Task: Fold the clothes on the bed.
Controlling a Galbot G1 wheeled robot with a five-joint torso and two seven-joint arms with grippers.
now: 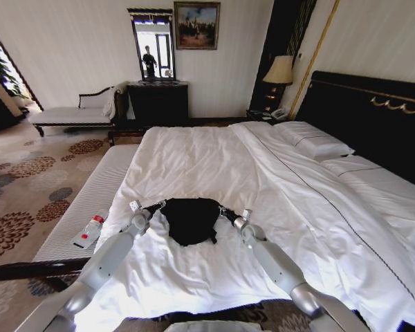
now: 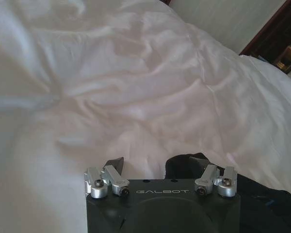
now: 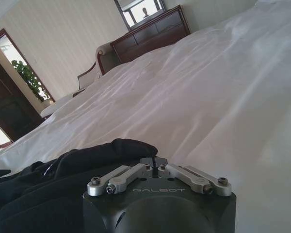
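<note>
Reaching forward, left gripper [image 1: 154, 206] released and right gripper [image 1: 227, 214] clenched on T-shirt [image 1: 191, 220], atop bed [image 1: 194, 159]

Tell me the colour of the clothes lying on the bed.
Black, clearest in the head view: the clothes on the white bed.

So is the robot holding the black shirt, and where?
The right gripper is shut on the shirt at its right edge. The left gripper is open at the left edge, so not pinching.
</note>
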